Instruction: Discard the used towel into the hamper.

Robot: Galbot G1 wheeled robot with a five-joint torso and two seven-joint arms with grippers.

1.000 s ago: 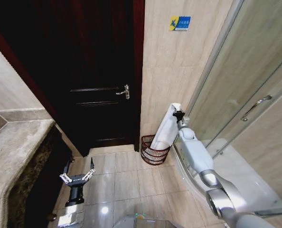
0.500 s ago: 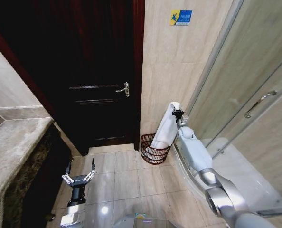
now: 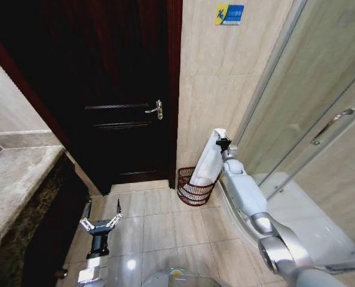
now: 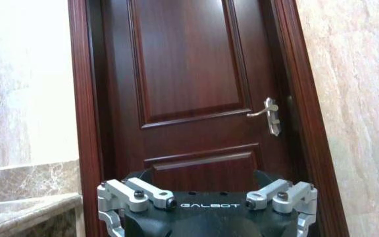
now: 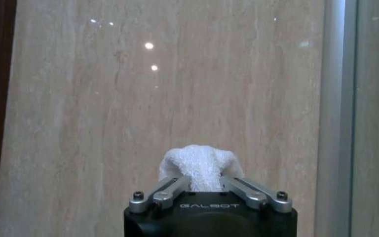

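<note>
The hamper [image 3: 195, 187], a round reddish-brown wire basket, stands on the tiled floor [image 3: 159, 224] in the corner between the dark wooden door [image 3: 121, 119] and the beige tiled wall [image 3: 213, 89], just beside the shower enclosure's glass panel [image 3: 309, 107]. The lower end of the white towel [image 3: 209, 160] hangs down inside the hamper's rim, while its upper end rises above the basket against the wall. The right arm reaches forward and up from the lower right, its right claw [image 3: 223, 142] pinched shut on the towel's top end; in the right wrist view the claw [image 5: 199, 185] shows its two fingers closed on a bunched knob of white terry towel [image 5: 199, 165], facing the beige wall. The left arm hangs low at the left over the floor, its left claw [image 3: 100, 224] spread open with nothing in it; the left wrist view shows this claw [image 4: 206, 197] facing the door and its metal handle [image 4: 269, 113]. A marble-topped surface [image 3: 16, 185] runs along the left side. A small blue sign [image 3: 229, 14] is fixed high on the wall.
</note>
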